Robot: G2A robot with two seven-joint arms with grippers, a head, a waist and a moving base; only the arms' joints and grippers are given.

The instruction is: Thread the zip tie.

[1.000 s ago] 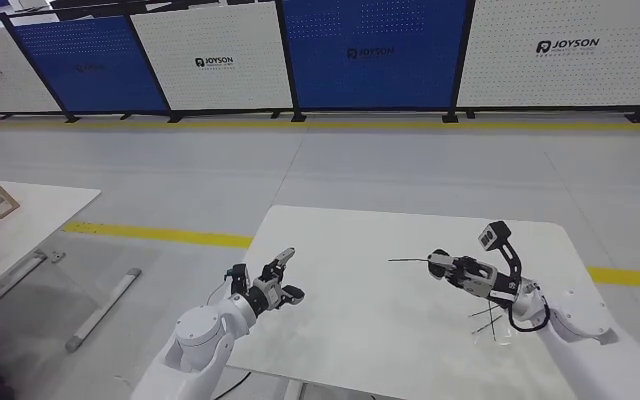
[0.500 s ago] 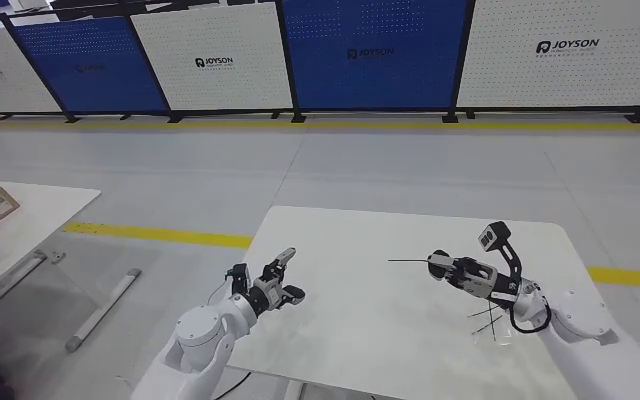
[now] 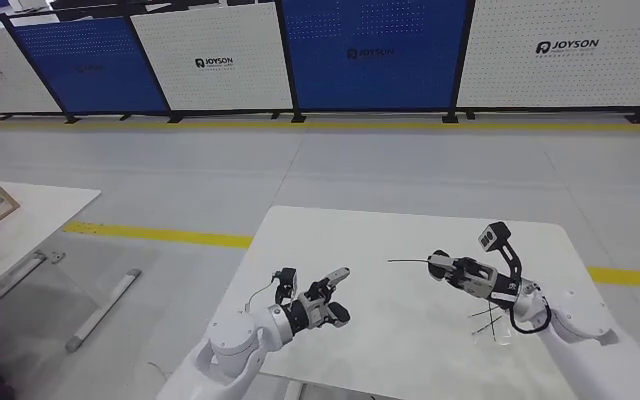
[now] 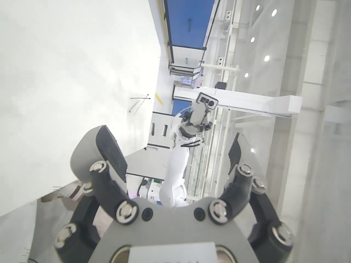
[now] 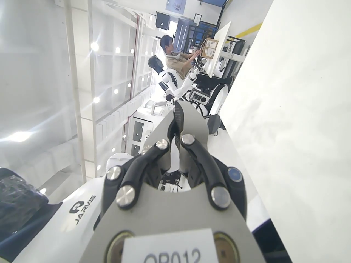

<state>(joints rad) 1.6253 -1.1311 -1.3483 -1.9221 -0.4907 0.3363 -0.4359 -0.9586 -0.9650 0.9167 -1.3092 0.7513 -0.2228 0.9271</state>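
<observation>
Top view: we find the right tool (image 3: pixel 434 263) closed on the zip tie (image 3: pixel 408 261) above the bench (image 3: pixel 400 335) toward its right edge. The tie's free end points at the left tool (image 3: pixel 341 294), which is wide open and empty toward the left edge.

My arms (image 3: pixel 235 345): white glossy shells, rounded joints. Left hand (image 4: pixel 172 143): grey palm plate, black linkage bars, silver round-head screws (image 4: pixel 126 211), grey fingers, black ribbed pads (image 4: pixel 112 151). Right hand (image 5: pixel 177 116): same build, plus one blue cap (image 5: pixel 235 173), white printed label. Black logo on forearm shell (image 5: pixel 82 209). Black cable (image 3: pixel 530 320) loops at right wrist; black camera (image 3: pixel 492 238) on bracket.
</observation>
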